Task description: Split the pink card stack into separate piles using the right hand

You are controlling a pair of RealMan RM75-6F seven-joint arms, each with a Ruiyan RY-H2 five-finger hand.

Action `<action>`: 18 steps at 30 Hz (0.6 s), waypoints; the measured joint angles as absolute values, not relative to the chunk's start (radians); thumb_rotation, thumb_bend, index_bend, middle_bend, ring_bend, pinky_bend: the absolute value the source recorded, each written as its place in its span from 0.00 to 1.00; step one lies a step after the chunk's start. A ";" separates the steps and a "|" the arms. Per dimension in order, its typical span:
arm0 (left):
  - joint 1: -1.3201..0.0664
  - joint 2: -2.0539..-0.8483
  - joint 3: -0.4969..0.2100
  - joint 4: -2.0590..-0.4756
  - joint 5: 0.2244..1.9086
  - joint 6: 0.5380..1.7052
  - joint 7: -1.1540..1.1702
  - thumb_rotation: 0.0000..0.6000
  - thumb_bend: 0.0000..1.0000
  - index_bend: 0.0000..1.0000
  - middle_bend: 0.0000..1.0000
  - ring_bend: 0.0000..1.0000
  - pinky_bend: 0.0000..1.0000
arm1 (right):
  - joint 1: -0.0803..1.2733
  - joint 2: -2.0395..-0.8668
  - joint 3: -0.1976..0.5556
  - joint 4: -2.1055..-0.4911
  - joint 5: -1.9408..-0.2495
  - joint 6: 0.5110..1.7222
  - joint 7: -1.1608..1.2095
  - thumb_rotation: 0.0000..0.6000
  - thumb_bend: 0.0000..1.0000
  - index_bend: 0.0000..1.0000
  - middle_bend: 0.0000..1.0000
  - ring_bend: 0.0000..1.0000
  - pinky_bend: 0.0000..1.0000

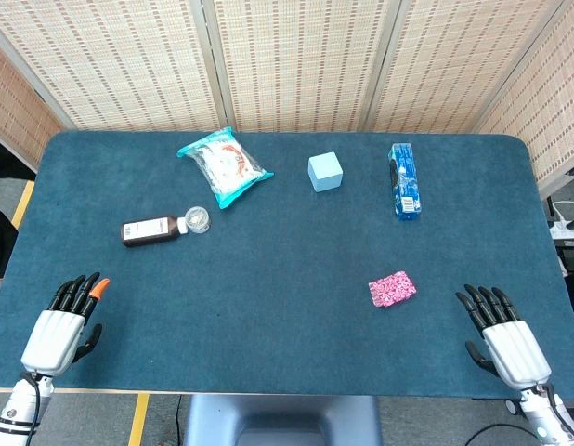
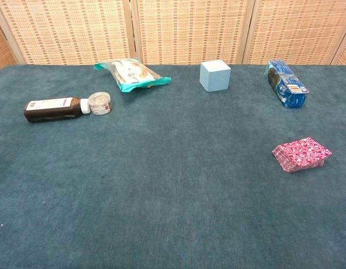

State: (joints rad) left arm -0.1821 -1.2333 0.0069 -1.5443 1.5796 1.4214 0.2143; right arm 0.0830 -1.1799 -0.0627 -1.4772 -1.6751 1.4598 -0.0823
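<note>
right hand: parked palm-down at the near right edge of the table, fingers spread and holding nothing. Looks like a ready pose to me, since it sits on the same side as the cards.

pink card stack: flat on the cloth on the right half of the table, near the right hand but not touching it, a bit forward and inward from the fingertips. One neat block, edges squared up, so no splitting done yet as far as I can judge.

left hand: over at the near left corner, also fingers apart and nothing in it. Well away from the cards, which fits a right-hand-only job. The small orange bit there is the tip of its own index finger.

path to the cards: nothing between right hand and stack, just bare cloth.

other stuff: blue packet at the far right, light blue cube mid-back, teal snack bag left of that, brown bottle lying on its side with a small clear jar at its neck. All well apart from the stack, so room for new piles looks fine.
</note>
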 measured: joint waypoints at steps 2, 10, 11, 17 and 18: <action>-0.183 -1.234 0.006 -1.545 1.578 1.421 0.214 1.00 0.47 0.00 0.00 0.00 0.12 | 0.084 -1.181 -0.063 -1.477 -1.674 1.456 -0.083 1.00 0.31 0.00 0.00 0.00 0.00; -0.189 -1.237 0.007 -1.542 1.606 1.430 0.189 1.00 0.47 0.00 0.00 0.00 0.12 | 0.092 -1.192 -0.061 -1.455 -1.678 1.449 -0.087 1.00 0.31 0.00 0.00 0.00 0.00; -0.190 -1.237 0.008 -1.539 1.609 1.431 0.185 1.00 0.47 0.00 0.00 0.00 0.12 | 0.095 -1.195 -0.059 -1.451 -1.680 1.446 -0.089 1.00 0.31 0.00 0.00 0.00 0.00; -0.192 -1.232 0.009 -1.542 1.610 1.429 0.173 1.00 0.47 0.00 0.00 0.00 0.12 | 0.150 -1.195 -0.050 -1.469 -1.687 1.363 -0.151 1.00 0.31 0.00 0.00 0.00 0.00; -0.191 -1.230 0.009 -1.543 1.610 1.431 0.171 1.00 0.47 0.00 0.00 0.00 0.12 | 0.168 -1.192 -0.047 -1.481 -1.686 1.333 -0.175 1.00 0.31 0.00 0.00 0.00 0.00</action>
State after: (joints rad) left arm -0.1913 -1.2301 0.0093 -1.5427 1.6102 1.4309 0.1715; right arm 0.1677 -1.1916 -0.0468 -1.4814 -1.6859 1.3327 -0.1747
